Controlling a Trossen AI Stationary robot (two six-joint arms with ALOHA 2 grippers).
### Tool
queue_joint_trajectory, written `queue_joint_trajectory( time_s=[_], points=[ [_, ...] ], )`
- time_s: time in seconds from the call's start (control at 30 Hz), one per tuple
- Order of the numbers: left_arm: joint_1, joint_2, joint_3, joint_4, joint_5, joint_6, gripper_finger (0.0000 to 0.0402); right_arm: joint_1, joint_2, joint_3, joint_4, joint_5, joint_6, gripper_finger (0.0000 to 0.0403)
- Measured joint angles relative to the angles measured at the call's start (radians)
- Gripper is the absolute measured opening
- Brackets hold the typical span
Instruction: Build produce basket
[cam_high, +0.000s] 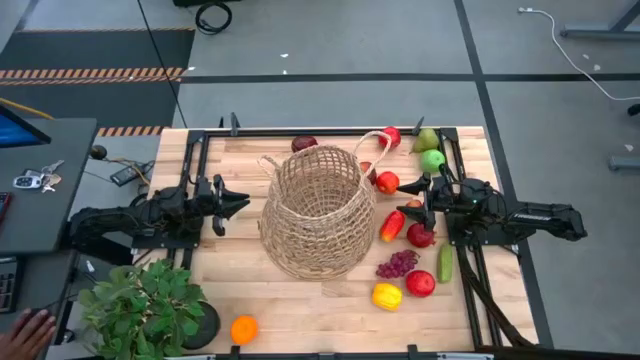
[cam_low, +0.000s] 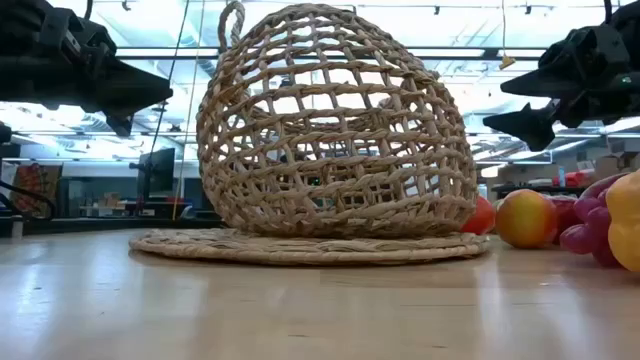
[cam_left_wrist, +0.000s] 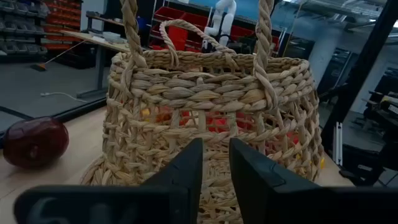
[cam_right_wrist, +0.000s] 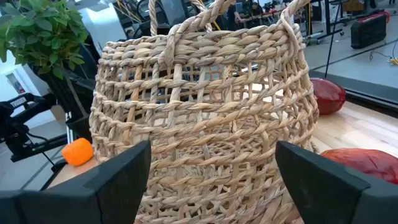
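**Basket at mid-table, both arms flanking it**

While the basket sits near the middle of the table, we see no produce inside it through the open weave in the low view. Its two loop handles rise from the rim on the left and right sides, and it rests on a flat woven mat.

We find the left gripper just off the basket's left side, raised above the wood, its fingers drawn narrow with only a slim gap between them and nothing held. The right gripper hovers on the basket's right side, its fingers spread wide and empty, pointed at the wicker wall.

Most of the produce lies along the table's right edge: a green pear and a green apple near the far right corner, red apples, a red pepper, purple grapes, a cucumber and a yellow pepper. A dark red apple sits by the far edge. An orange lies at the near edge beside a potted plant at the near left corner.
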Motion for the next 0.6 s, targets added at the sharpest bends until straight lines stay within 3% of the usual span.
queue_joint_trajectory(
  time_s=[0.6],
  points=[
    [0.000,0.000,0.000,0.000,0.000,0.000,0.0085,0.000,0.000,0.000,0.000,0.000,0.000,0.0348]
  ],
)
